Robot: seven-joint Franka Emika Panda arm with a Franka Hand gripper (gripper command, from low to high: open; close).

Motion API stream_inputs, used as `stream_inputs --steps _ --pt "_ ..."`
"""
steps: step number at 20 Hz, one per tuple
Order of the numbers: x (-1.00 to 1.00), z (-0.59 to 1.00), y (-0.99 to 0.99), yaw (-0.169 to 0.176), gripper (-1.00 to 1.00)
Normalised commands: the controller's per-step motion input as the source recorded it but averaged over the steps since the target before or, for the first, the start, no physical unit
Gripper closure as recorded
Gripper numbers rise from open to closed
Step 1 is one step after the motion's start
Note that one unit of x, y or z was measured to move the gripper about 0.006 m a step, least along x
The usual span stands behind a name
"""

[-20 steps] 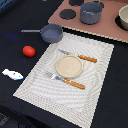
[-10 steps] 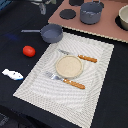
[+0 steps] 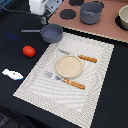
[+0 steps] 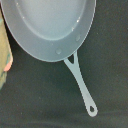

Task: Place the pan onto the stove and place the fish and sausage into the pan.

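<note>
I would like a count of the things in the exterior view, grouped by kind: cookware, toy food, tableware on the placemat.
Cookware: 2, the pan and the grey pot
Toy food: 2, the fish and the sausage
Tableware: 3, plate, fork, knife
Total: 7

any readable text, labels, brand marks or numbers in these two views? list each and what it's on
None can be read in either view.
Pan: bare inside, no mark on the handle.
Stove, grey pot, placemat, plate, fish, sausage: no lettering visible.
End effector: white housing looks plain, but the exterior view is too blurred to rule out small print.
</note>
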Motion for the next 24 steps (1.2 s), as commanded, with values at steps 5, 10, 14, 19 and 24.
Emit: stream_inputs --steps 5,10,14,19,24 --pt "-0.24 -0.35 -0.15 -0.056 -1.0" --pt "-0.23 -0.34 -0.13 -0.072 -1.0" --pt "-0.3 -0.43 -0.02 -0.081 -1.0" --pt "-0.4 -0.46 0.02 -0.067 -1.0" --pt "-0.46 -0.44 0.03 -0.054 -1.0"
